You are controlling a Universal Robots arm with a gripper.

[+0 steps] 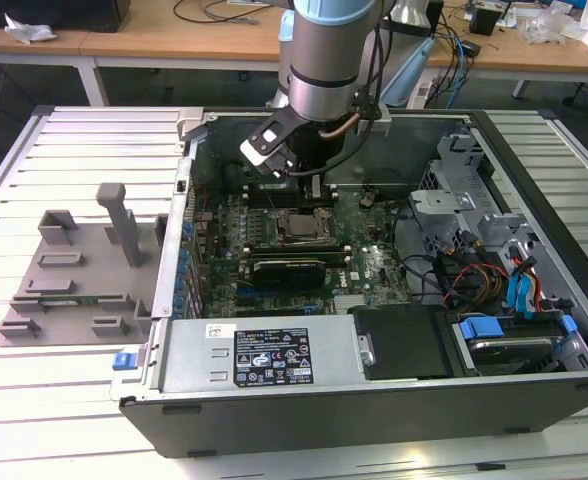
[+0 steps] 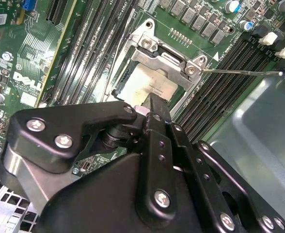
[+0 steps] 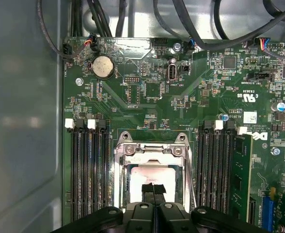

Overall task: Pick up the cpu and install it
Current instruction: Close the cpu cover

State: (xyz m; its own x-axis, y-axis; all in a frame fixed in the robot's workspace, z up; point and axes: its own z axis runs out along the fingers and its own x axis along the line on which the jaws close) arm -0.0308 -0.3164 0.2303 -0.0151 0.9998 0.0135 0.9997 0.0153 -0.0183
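The cpu (image 3: 136, 177) lies flat inside the metal-rimmed socket frame (image 3: 152, 147) on the green motherboard, its silvery-beige top showing in both wrist views (image 2: 151, 86). In the exterior view the cpu (image 1: 300, 227) sits mid-board inside the open computer case. My gripper (image 3: 153, 188) hangs directly over the chip, its two black fingers pressed together with only a thin seam between them. The fingertips (image 2: 152, 108) cover the chip's near edge; I cannot tell whether they touch it. Nothing is held between the fingers.
Black memory slots (image 3: 87, 174) flank the socket on both sides. The case wall (image 1: 189, 200) borders the board on the exterior view's left, drive bays and cables (image 1: 494, 280) on its right, a power supply (image 1: 264, 355) in front. A grey fixture (image 1: 74, 270) stands outside on the slatted table.
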